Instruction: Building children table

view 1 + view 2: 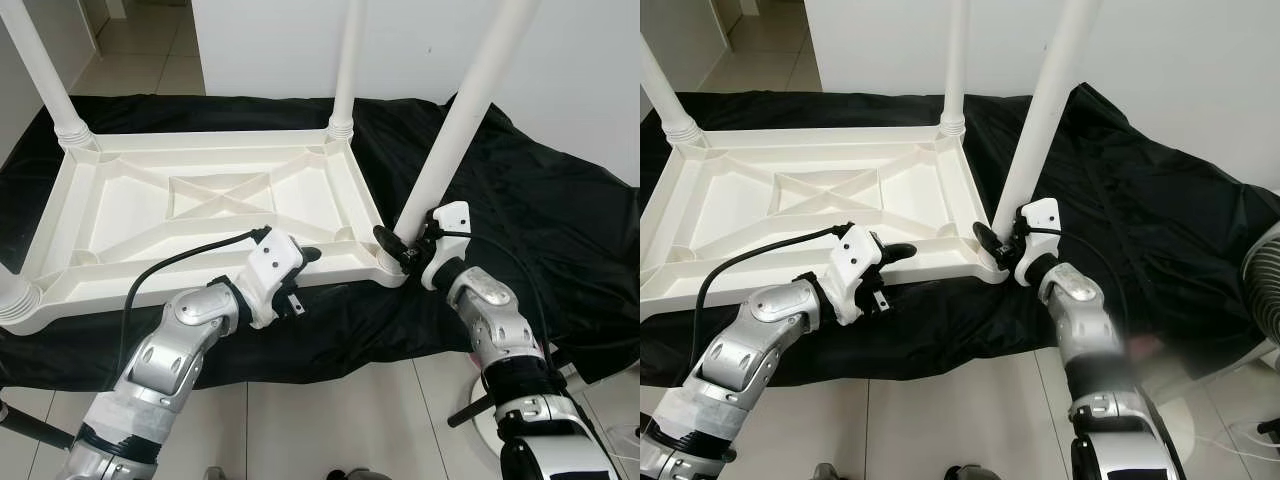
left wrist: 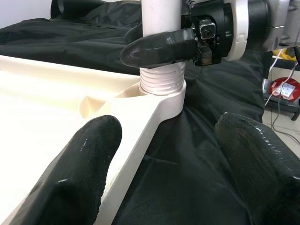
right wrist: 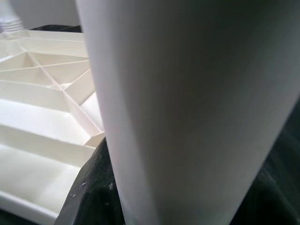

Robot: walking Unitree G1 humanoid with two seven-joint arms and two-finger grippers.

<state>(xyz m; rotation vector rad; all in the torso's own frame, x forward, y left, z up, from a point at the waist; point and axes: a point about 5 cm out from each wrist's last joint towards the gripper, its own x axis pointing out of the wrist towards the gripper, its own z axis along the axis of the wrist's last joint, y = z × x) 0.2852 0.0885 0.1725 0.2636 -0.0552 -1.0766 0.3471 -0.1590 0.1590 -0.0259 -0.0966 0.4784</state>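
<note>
White plastic children's tabletop (image 1: 200, 215) lies upside down on a black cloth (image 1: 520, 200) over a table. Right gripper (image 1: 400, 243) clamps the white tubular leg (image 1: 455, 135) just above its threaded base at the near right corner socket. Left gripper (image 1: 305, 262), fingers (image 2: 79, 183) spread, hovers at the tabletop's near rim, holding nothing.

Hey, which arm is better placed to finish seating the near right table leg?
Probably the right. Its tool is shut on the leg just above the threaded corner socket. The left tool hangs open beside the tabletop rim, holding nothing.
</note>
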